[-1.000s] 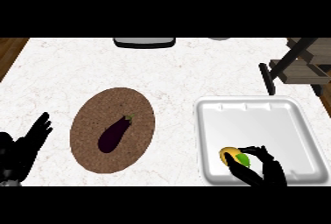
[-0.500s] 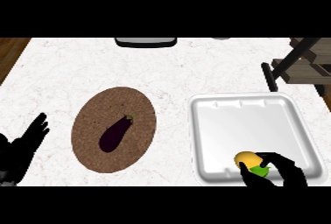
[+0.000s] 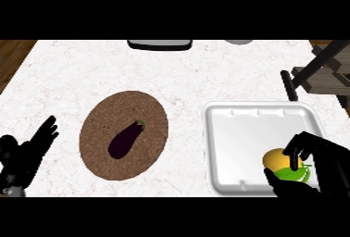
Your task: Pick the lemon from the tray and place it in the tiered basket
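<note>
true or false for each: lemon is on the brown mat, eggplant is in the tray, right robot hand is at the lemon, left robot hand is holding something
1. The lemon lies on the brown mat. False: it is held above the white tray.
2. The eggplant is in the tray. False: it lies on the mat.
3. The right robot hand curls round the lemon. True.
4. The left robot hand holds something. False: it rests open at the left edge.
</note>
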You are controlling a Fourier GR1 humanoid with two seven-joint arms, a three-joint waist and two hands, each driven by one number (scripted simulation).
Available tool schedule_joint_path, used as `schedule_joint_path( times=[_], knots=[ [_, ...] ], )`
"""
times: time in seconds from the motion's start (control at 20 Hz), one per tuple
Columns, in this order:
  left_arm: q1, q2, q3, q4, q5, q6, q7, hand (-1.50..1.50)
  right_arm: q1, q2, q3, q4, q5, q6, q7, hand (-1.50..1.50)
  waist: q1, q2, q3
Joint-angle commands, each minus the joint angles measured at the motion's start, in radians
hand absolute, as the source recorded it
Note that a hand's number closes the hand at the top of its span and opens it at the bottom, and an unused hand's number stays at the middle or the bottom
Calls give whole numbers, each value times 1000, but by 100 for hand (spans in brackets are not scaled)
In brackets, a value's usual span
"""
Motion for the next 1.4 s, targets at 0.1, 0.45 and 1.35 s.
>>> schedule_joint_path(
  times=[0.1,0.45,1.35],
  knots=[
    [4,-2,2,10,5,-10,-8,0,-274,-81,-54,-295,32,262,321,150,-9,-2,4],
    [-53,-6,0,47,-24,21,-3,0,-724,-50,-213,-219,-205,467,556,150,-13,3,9],
    [-10,-39,-2,25,-22,4,-34,0,-1152,-160,-423,775,-172,298,-61,150,-4,16,16]
  ],
)
